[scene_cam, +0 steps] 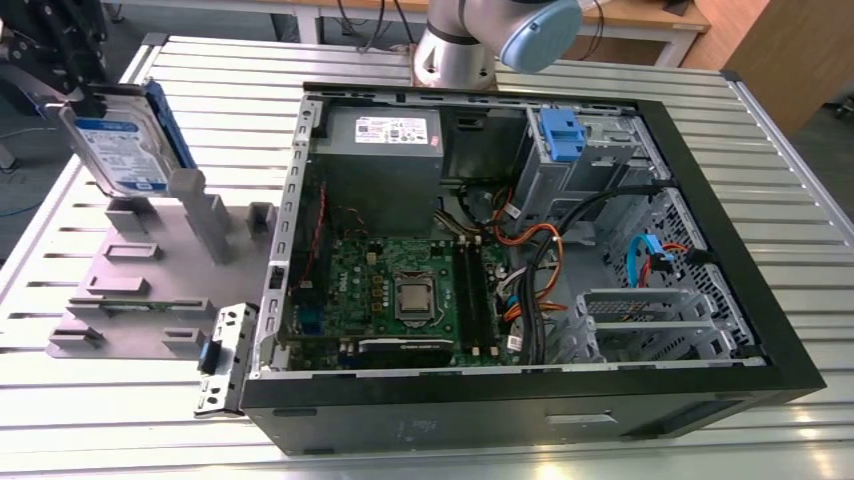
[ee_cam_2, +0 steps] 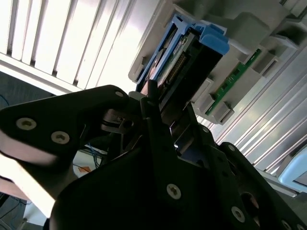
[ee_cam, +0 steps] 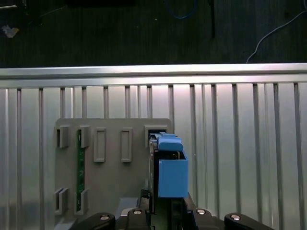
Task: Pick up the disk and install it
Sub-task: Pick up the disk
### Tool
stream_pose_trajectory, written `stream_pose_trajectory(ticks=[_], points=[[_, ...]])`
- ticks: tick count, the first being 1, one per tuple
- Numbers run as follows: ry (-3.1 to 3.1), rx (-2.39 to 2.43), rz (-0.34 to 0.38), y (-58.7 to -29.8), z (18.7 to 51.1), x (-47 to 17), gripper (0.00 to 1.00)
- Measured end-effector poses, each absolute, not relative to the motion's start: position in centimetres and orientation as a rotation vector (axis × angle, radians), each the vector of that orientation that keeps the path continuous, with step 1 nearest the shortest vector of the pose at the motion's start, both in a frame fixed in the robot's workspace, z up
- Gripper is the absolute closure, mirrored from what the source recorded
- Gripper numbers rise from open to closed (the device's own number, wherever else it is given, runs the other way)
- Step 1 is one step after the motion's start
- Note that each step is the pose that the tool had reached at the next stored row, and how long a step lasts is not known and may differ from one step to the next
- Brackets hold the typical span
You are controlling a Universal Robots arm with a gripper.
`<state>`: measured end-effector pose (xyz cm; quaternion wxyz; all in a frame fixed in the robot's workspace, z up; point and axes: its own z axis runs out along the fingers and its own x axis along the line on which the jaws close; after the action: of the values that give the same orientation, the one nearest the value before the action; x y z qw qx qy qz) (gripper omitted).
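- Black gripper (ee_cam_2: pixel 168 103) pinches the silver rectangular disk (scene_cam: pixel 118 145), blue-bracketed, by its flat faces.
- Disk hangs upright, seemingly just clear of the grey slotted holder (scene_cam: pixel 134 290), beside the open black computer case (scene_cam: pixel 534 405).
- Pick-up looks done and installing not; the carry calls for clearing the case wall.

The arm (scene_cam: pixel 454 55) is a silver-grey metal tube with thick rounded joints, one of them closed by a pale blue cap (scene_cam: pixel 541 35). The end effector (ee_cam_2: pixel 170 112) is matt black, built of angular plates with rounded edges, fastened by small silver screws (ee_cam_2: pixel 173 190) in both wrist views.
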<state>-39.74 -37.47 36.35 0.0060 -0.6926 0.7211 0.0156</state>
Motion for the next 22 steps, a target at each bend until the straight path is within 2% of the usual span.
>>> stream_pose_trajectory(ticks=[13,22], points=[[2.257,-2.168,0.049,-37.5,41.1,-39.7,0.65],[2.257,-2.168,0.049,-37.5,41.5,-39.7,0.65]])
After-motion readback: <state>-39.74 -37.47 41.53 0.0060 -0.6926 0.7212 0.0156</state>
